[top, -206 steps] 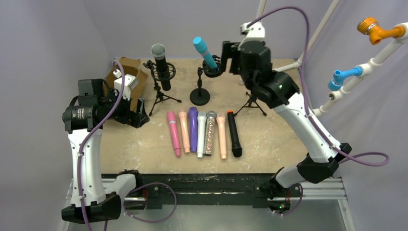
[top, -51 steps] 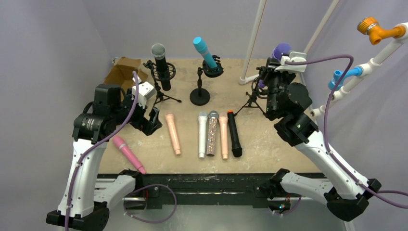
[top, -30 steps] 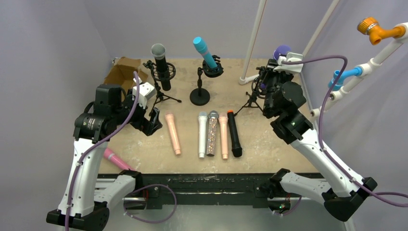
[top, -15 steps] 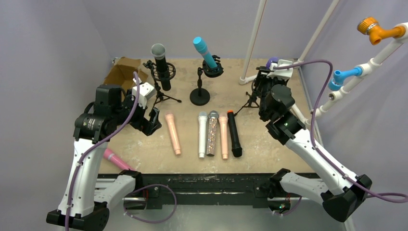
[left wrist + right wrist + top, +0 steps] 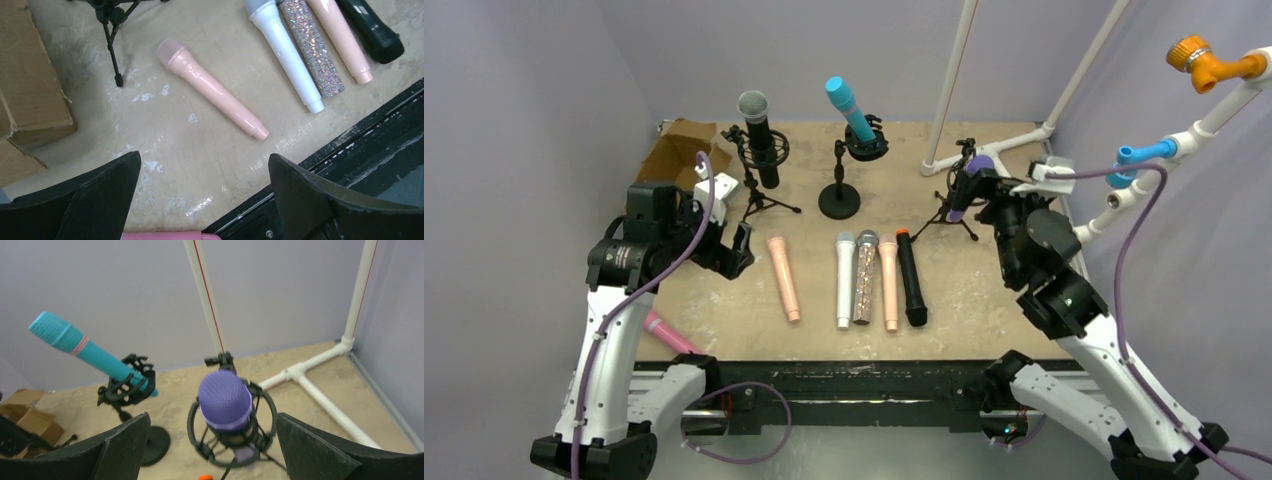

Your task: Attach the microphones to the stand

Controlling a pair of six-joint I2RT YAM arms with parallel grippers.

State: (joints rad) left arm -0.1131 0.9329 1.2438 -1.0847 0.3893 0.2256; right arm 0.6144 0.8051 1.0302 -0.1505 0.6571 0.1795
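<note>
While the sandy tabletop (image 5: 984, 300) filled the middle of the overhead view, a white pipe frame (image 5: 949, 80) rose near its 1 o'clock corner and a cardboard box (image 5: 679, 150) sat at 10 o'clock. The left gripper (image 5: 736, 250) hung at 9 o'clock with its fingers spread wide, grasping nothing. The right gripper (image 5: 982, 192) was at 2 o'clock, its fingers likewise released.

Three stands lined the far side. A tripod stand (image 5: 759, 195) at 11 o'clock held a black microphone (image 5: 759, 135) upright. A round-base stand (image 5: 839, 200) at 12 o'clock held a teal microphone (image 5: 849, 108) tilted toward 11. A second tripod (image 5: 949, 215) at 2 o'clock held the purple microphone (image 5: 225, 400). Only the right wrist view showed its head seated in the shock-mount ring, with the spread fingers clear of it on either side.

Five microphones lay loose mid-table. One peach microphone (image 5: 782, 275) lay apart at the 9 o'clock end. Side by side lay the white microphone (image 5: 843, 280), glitter microphone (image 5: 862, 275), second peach microphone (image 5: 888, 285) and black stick microphone (image 5: 910, 280).

A pink microphone (image 5: 664, 335) lay at 8 o'clock by the near edge. The left wrist view caught only a sliver of it.
</note>
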